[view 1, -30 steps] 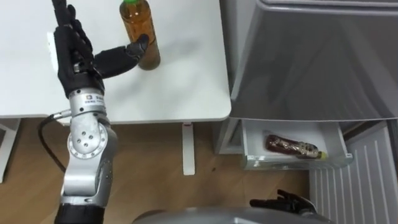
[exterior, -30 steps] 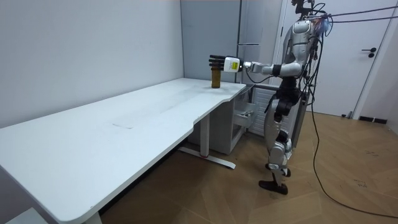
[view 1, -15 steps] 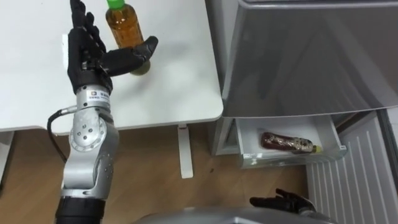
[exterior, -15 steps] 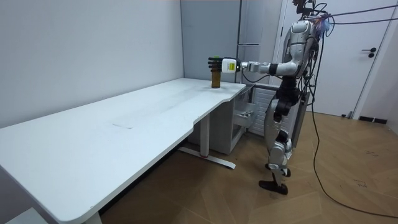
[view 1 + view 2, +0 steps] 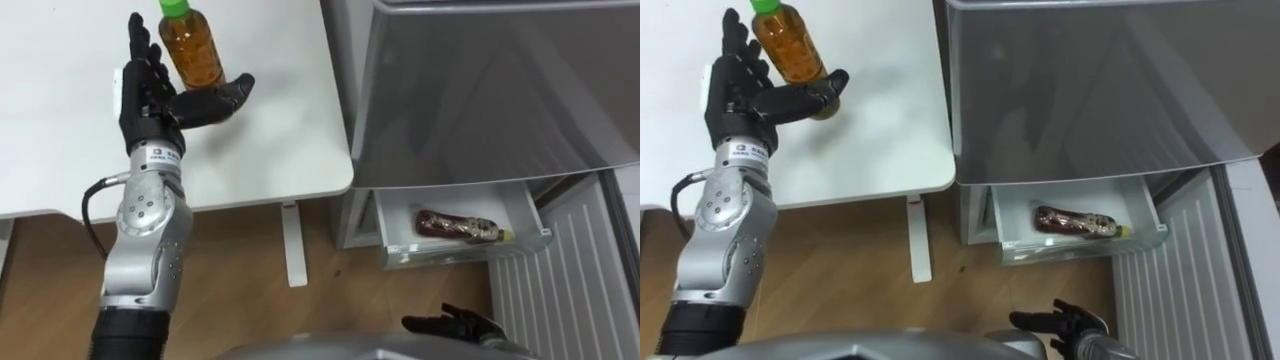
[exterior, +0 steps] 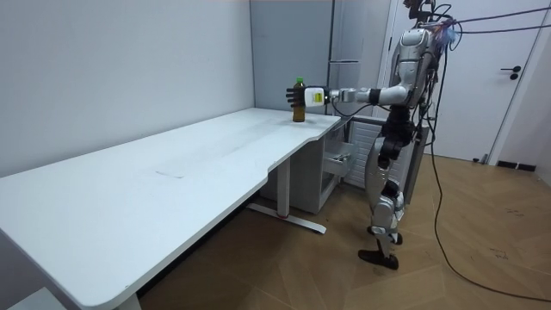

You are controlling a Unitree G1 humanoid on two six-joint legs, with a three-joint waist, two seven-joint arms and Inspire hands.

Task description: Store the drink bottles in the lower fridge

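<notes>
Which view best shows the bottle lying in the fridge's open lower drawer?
The right eye view: it looks down into the drawer, where the whole bottle lies on its side. The left eye view shows the same, nearer its right edge. The room view sees the drawer side-on, its contents hidden.

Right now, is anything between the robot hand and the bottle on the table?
No, nothing visible is in the way. The left robot hand is open right beside the bottle, which stands upright on the table.
</notes>
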